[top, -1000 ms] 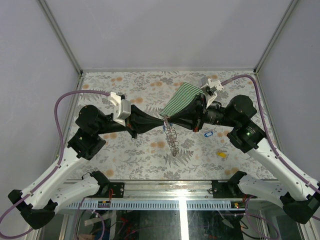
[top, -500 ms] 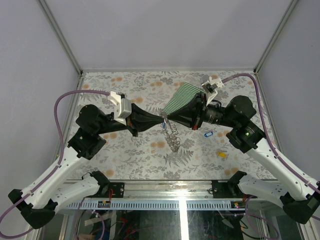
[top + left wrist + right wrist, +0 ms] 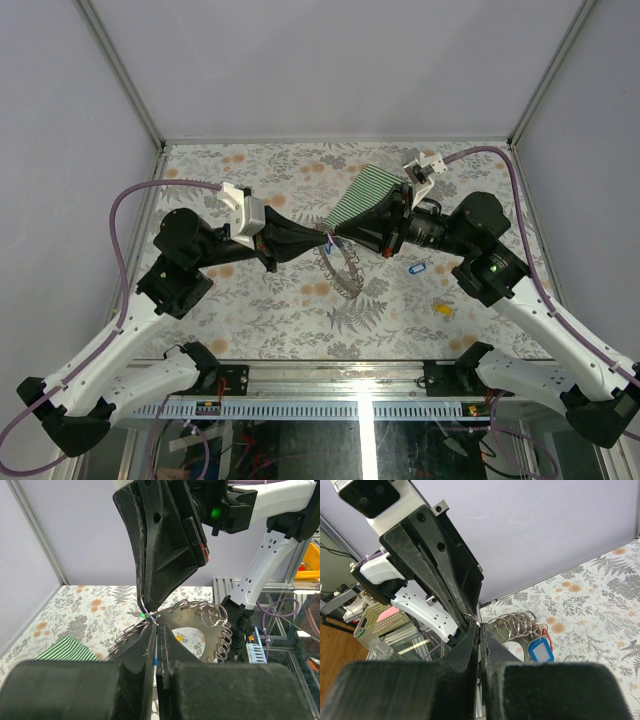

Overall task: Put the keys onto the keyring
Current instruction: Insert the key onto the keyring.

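My two grippers meet tip to tip above the table's middle. My left gripper [image 3: 321, 237] is shut on a blue key [image 3: 156, 656], seen as a thin blue edge between its pads, with its small metal loop [image 3: 144, 611] at the tips. My right gripper [image 3: 335, 238] is shut on the keyring [image 3: 342, 274], a silvery coil hanging in a curve below the tips. The coil also shows in the left wrist view [image 3: 220, 640] and the right wrist view [image 3: 516, 625], where a blue key [image 3: 540, 650] and a red one hang on it.
A green-and-white striped cloth [image 3: 364, 196] lies behind the right gripper. A loose blue key [image 3: 418, 267] and a yellow key [image 3: 441, 310] lie on the floral table surface at the right. Metal frame posts edge the table.
The hanging keyring has been drawn up and now curves instead of dangling straight down. Both grippers shifted slightly while staying tip to tip.
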